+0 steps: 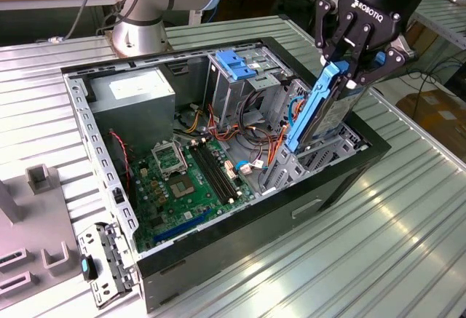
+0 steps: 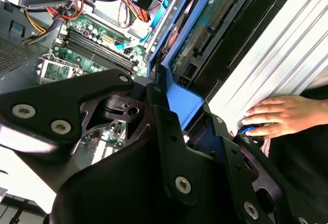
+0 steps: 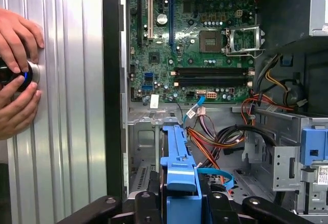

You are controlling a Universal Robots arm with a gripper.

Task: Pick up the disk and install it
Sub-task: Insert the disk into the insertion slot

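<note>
At the open computer case's (image 1: 89, 125) edge on the exterior view's right, my gripper (image 1: 345, 73) is clamped on the disk (image 1: 322, 110), its jaws closed narrowly over the blue carrier rail. The disk stands steeply tilted, its lower end down among the metal bays beside orange and red cables (image 1: 275, 142). Just outside the case wall, a person's hands (image 3: 18, 108) cup a small round knob (image 3: 32, 73) on the ribbed metal table (image 1: 408, 231).
</note>
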